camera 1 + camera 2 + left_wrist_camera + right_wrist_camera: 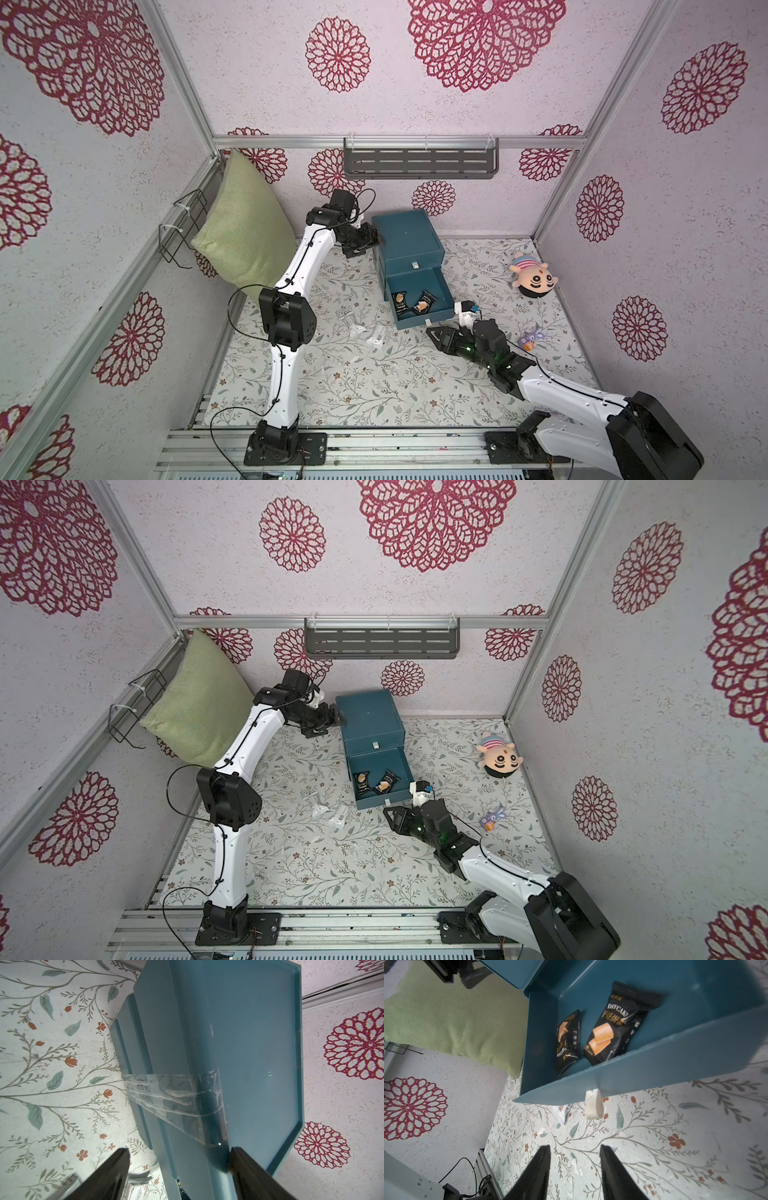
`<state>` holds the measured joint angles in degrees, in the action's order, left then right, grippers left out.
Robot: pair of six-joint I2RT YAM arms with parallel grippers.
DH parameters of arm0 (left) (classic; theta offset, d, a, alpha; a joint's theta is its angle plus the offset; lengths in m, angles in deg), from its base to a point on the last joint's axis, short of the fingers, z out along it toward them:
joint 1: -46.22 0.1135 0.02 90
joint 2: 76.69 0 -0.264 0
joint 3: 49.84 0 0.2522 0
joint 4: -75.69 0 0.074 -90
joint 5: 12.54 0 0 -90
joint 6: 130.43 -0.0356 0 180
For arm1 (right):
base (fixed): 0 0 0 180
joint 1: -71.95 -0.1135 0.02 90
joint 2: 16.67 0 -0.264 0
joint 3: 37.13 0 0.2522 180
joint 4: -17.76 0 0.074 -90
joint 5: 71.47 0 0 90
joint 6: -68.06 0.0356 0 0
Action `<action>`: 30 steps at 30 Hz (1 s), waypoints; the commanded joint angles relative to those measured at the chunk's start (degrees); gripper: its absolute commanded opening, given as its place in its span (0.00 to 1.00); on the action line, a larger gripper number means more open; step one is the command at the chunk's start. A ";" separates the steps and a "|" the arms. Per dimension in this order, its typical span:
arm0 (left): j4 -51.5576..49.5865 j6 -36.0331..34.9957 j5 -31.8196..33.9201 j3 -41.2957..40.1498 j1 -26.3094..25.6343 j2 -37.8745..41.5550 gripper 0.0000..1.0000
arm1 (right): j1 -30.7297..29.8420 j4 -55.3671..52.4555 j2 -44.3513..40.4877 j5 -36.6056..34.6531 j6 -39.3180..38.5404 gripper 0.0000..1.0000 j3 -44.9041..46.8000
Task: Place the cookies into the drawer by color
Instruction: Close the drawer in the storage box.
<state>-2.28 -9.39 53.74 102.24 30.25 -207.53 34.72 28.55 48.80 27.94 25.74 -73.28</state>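
Since two black cookies [612, 1028] [566, 1041] already lie inside the pulled-out drawer [654, 1059], long axes roughly front to back and side by side, the next move looks like it turns on the white pull tab [593, 1105]. Which lower drawer of the chest [405, 237] is open, cannot tell; the one above it is closed.

The tab hangs from the middle of the front wall, its long axis pointing toward the right gripper [575, 1148]. It sits ahead of the jaws, clear of them and a bit off toward one finger. Jaws part-spread, nothing between. The front wall runs across the approach line, so a straight push or a pinch on the tab both look possible.

Left gripper [178, 1148] is at the chest's far side, jaws wide, straddling a top edge. One finger is against the top face, the other is off the side. Probably bracing the chest.

Two clear packets [357, 328] [379, 337] lie on the table just off the drawer front, between the arms, and the right gripper is nearer to them.

Room: open table toward the robot. Cushion [245, 232] is behind the left arm, plush doll [532, 278] and small toy [530, 340] well aside.
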 commanded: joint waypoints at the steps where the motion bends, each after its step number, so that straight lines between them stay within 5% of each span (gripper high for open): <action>1: -2.40 -1.56 0.96 -0.21 -0.82 -2.44 0.82 | -0.13 1.10 2.13 -3.86 0.13 0.39 -3.26; 13: -2.09 -1.69 -0.18 -1.72 -1.69 -3.34 0.80 | 2.94 3.89 9.23 -6.11 -1.26 0.26 -9.03; 30: -2.15 -2.08 -0.14 -1.96 -2.01 -3.27 0.80 | 7.80 7.31 24.75 -3.66 -3.78 0.27 -22.01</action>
<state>-1.78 -10.19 51.20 101.76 28.85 -208.19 41.10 32.53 71.75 24.58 23.51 -92.47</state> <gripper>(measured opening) 0.800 0.265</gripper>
